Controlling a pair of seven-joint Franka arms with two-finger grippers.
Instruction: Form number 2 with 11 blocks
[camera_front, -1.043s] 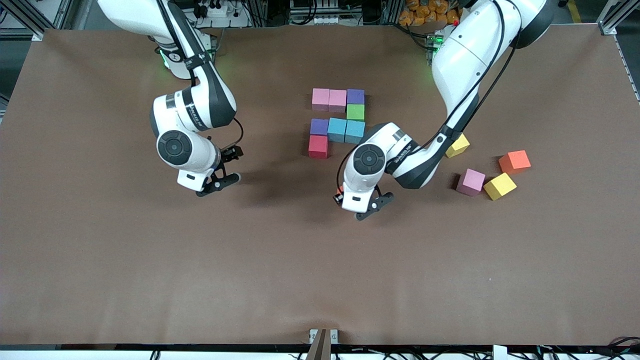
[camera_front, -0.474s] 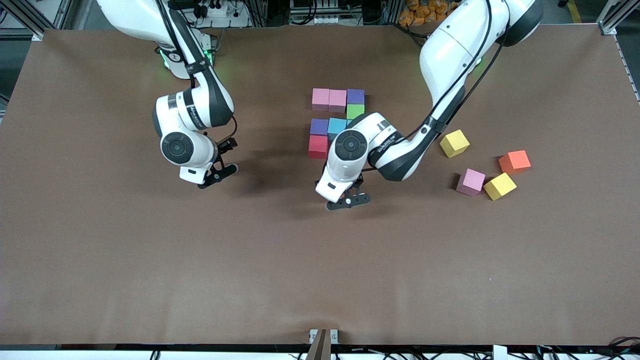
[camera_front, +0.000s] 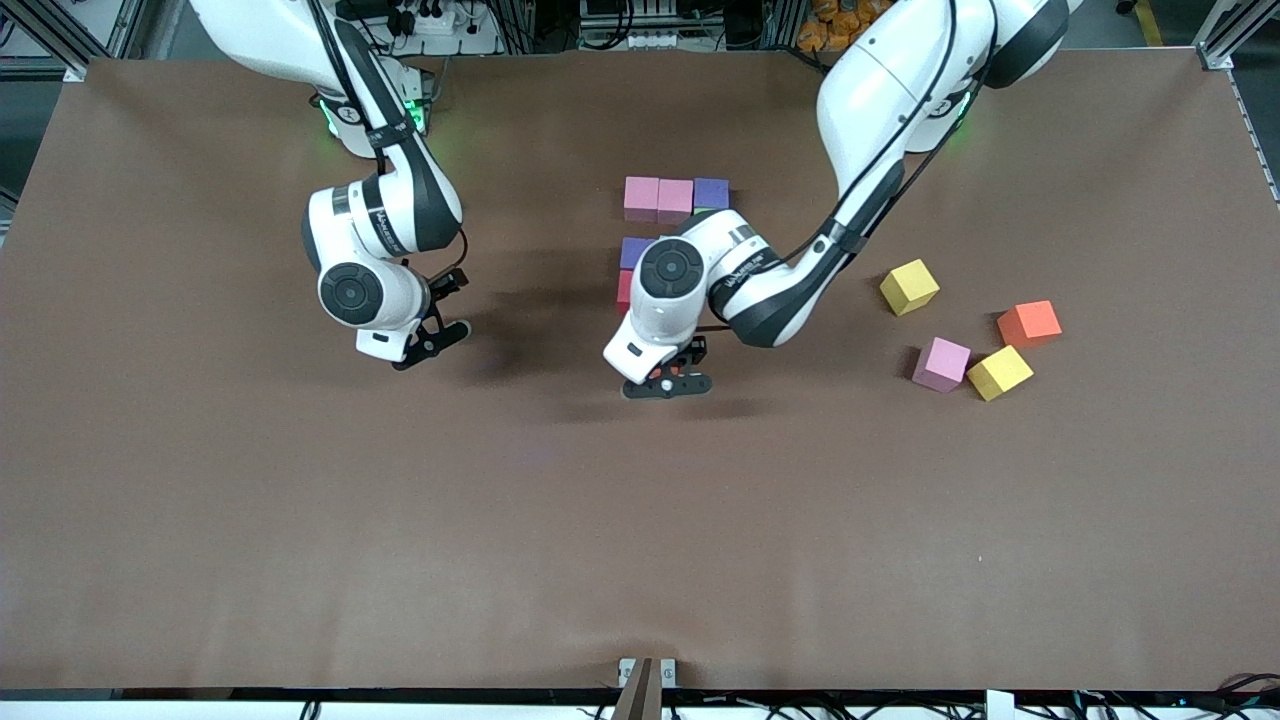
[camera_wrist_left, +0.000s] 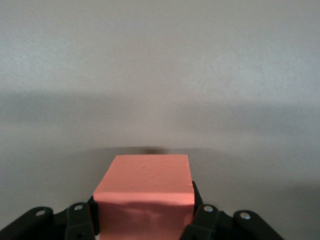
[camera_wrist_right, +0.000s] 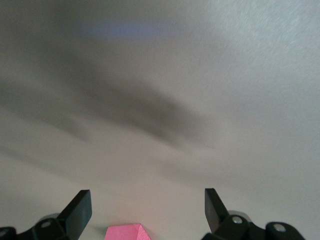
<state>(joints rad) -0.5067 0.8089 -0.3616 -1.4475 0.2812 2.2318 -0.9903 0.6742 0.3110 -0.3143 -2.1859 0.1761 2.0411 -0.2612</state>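
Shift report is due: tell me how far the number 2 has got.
Done: the top row of pink, pink and purple blocks is laid; the left arm hides most lower rows. In hand: left gripper holds a red block. Left: loose pink block, orange block and two yellow blocks. The right gripper waits open.

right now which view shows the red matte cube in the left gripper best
Left wrist view: the red matte cube fills the space between the left gripper's fingers. The front view shows only a red sliver under that gripper; the right wrist view shows none of it.

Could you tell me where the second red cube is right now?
The small matte red cube is clamped in the left gripper, over bare table just nearer the front camera than the unfinished number 2.
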